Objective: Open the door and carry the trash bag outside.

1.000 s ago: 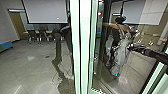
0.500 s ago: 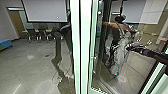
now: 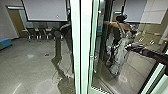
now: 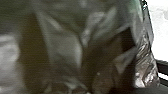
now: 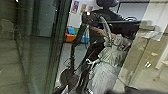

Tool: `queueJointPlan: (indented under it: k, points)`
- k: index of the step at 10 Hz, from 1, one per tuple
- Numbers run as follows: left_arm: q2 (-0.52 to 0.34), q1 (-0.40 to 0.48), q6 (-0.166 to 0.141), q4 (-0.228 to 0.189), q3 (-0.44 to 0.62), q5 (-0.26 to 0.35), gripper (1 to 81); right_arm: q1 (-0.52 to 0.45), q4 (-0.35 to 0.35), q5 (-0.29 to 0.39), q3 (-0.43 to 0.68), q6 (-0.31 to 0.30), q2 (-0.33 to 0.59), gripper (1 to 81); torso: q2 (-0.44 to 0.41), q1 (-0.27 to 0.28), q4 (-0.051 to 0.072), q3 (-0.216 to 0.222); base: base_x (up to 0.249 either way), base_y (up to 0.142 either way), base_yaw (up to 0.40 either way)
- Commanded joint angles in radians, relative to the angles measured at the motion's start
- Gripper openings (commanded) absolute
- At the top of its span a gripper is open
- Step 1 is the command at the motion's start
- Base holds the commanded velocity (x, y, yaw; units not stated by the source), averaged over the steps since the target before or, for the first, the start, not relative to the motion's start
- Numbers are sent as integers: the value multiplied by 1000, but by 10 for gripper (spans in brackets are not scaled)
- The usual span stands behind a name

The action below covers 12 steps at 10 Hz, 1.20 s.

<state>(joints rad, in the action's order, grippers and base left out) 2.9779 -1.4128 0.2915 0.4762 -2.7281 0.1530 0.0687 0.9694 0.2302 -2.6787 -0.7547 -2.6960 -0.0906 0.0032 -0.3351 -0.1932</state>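
The door's tall pale green-white frame (image 3: 85,50) stands upright in the middle of the head view, with door glass (image 3: 140,71) to its right. In front of that glass my right gripper (image 3: 129,47) reaches in from the right. Crinkled, see-through plastic of the trash bag (image 4: 65,47) lies close to the camera in the left wrist view. The right wrist view looks at glass that mirrors the robot, with a pale bag shape (image 5: 108,66) hanging at its front. How the bag is held is hidden.
Chairs (image 3: 38,33) stand at a table beneath a large screen (image 3: 46,11) at the back left. A blue-green seat (image 3: 5,45) is at the far left edge. Another slanted pale frame (image 3: 156,80) rises at the lower right, near my right arm.
The head view has shifted slightly. The robot's mirror image in the glass has changed a little, and my right arm stays extended in front of the glass.
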Motion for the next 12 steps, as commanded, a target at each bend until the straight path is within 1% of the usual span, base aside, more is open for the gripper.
queueJointPlan:
  k: [1,5,8,12]
  points:
    - [-5,47,8,13,5,82,10,-198,25,15,-7,1,5,811,0,0,0,0,0,0,0]
    - [-2,45,6,15,5,82,10,-198,23,14,-6,-9,-29,811,0,0,0,0,0,0,0]
    - [0,45,8,27,5,82,10,-189,23,15,-10,-14,-64,811,0,0,0,0,0,0,0]
    - [-2,42,8,27,7,82,10,-195,20,17,-12,-14,-27,811,1,1,0,-1,0,0,0]
